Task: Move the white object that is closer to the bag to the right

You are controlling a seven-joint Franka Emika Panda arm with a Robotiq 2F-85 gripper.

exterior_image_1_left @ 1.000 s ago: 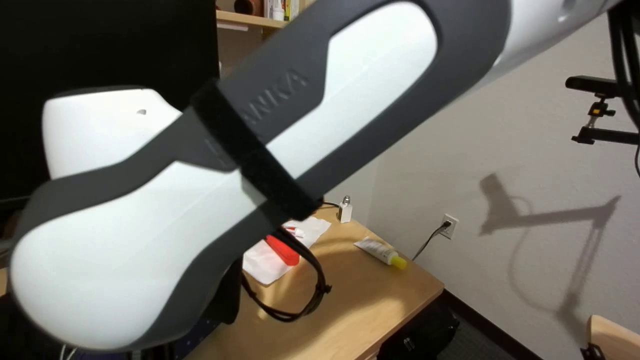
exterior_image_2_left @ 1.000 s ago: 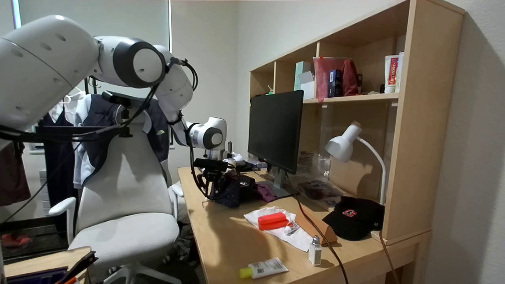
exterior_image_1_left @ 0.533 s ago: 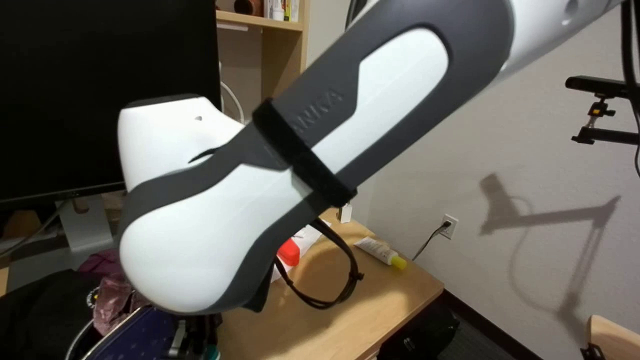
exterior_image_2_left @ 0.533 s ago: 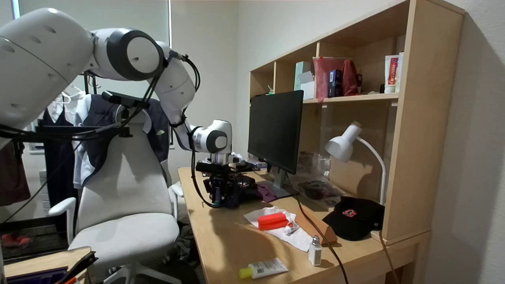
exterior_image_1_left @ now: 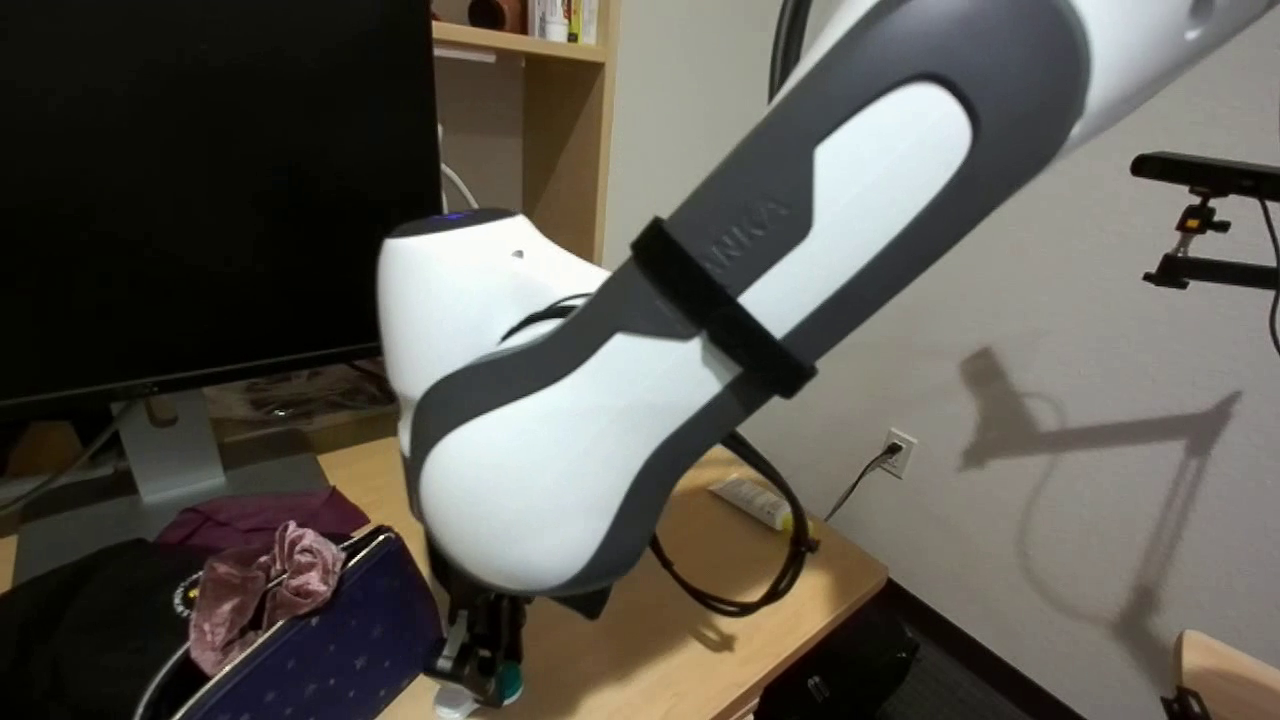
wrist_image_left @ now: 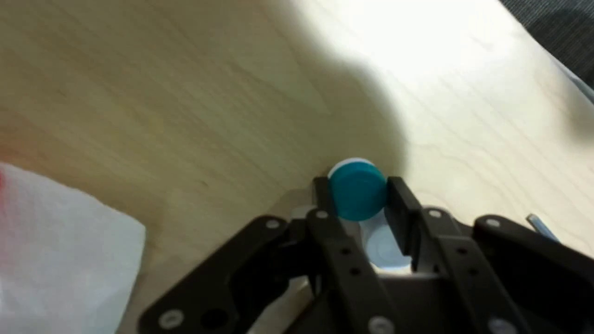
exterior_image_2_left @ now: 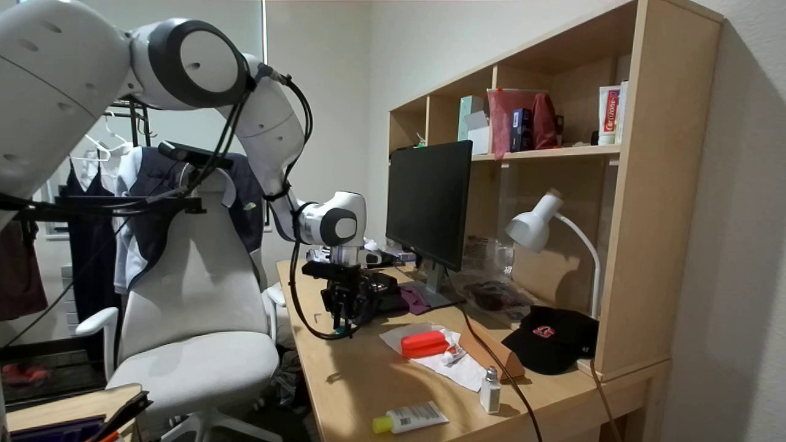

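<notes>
My gripper (wrist_image_left: 359, 191) is closed around a small whitish piece (wrist_image_left: 385, 248) with a round teal end (wrist_image_left: 357, 191) between the fingertips. In an exterior view the white end (exterior_image_1_left: 455, 702) and teal end (exterior_image_1_left: 511, 682) show below the gripper (exterior_image_1_left: 485, 675). It hangs over the table just beside the bag; its exact height is unclear. The bag (exterior_image_1_left: 335, 640) is dark navy, with a pinkish scrunchie (exterior_image_1_left: 300, 575) on it. In an exterior view my gripper (exterior_image_2_left: 344, 325) mostly hides the bag, and a teal spot shows at its tip.
A white sheet (exterior_image_2_left: 463, 371) with a red item (exterior_image_2_left: 424, 344) lies on the table (exterior_image_2_left: 368, 393). A tube with a yellow cap (exterior_image_2_left: 411, 418) and a small white bottle (exterior_image_2_left: 490, 391) stand or lie near the end. The monitor (exterior_image_2_left: 427, 202) rises behind.
The arm has moved right in an exterior view, away from over the bag, carrying the small piece. The bag and purple cloth are now uncovered. The fingers stay closed.
</notes>
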